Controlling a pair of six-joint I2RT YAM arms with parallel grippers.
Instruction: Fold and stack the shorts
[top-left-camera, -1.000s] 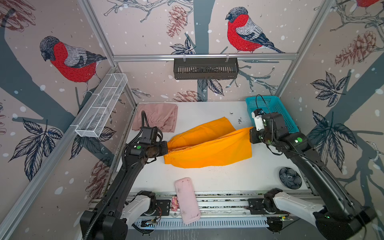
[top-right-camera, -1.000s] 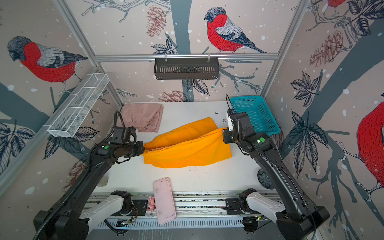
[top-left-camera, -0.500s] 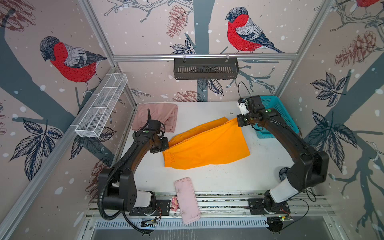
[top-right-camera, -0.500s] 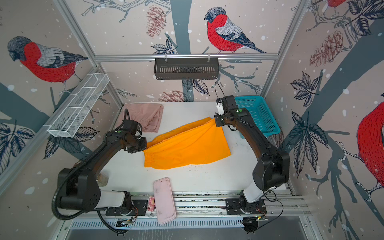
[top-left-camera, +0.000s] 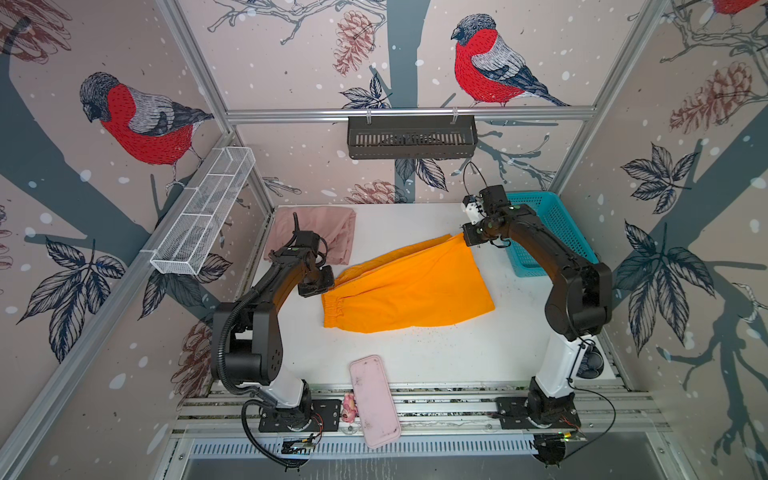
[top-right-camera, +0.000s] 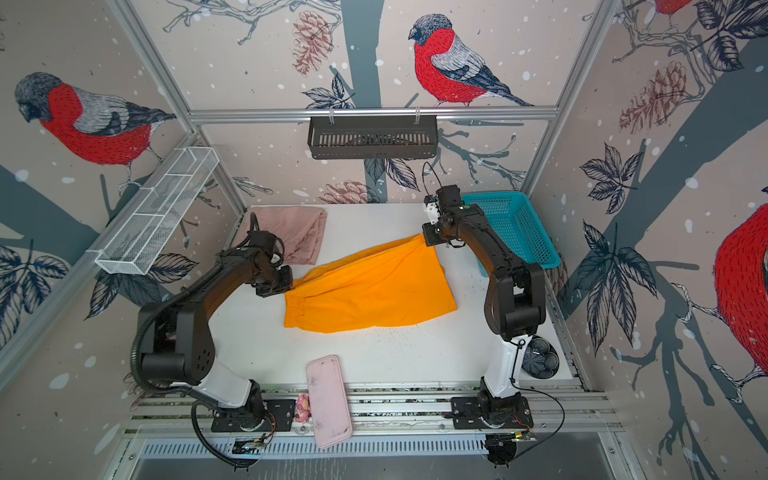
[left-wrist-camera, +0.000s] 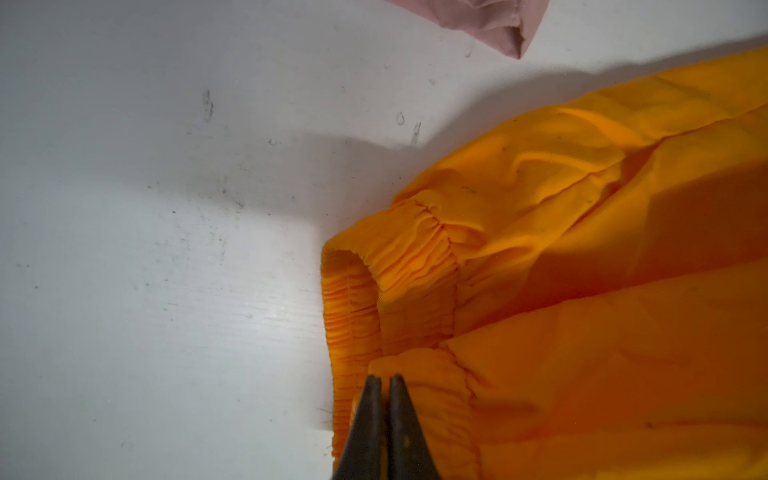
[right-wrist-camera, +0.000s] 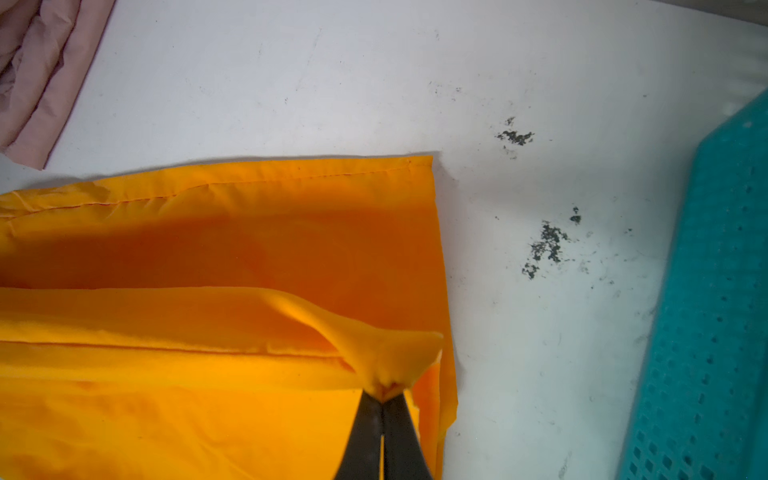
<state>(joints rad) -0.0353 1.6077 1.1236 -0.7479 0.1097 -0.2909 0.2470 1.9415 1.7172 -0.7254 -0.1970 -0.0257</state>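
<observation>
Behind the left arm (top-left-camera: 270, 286), pink shorts (top-left-camera: 332, 228) partly hidden.

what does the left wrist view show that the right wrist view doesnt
Only the left wrist view: the gathered elastic waistband of the orange shorts, with the left hand shut on it. Only the right wrist view: the hem corner pinched in the shut right hand, the teal basket and dark specks. Both: the orange shorts, a bit of the pink shorts and the white table.
</observation>
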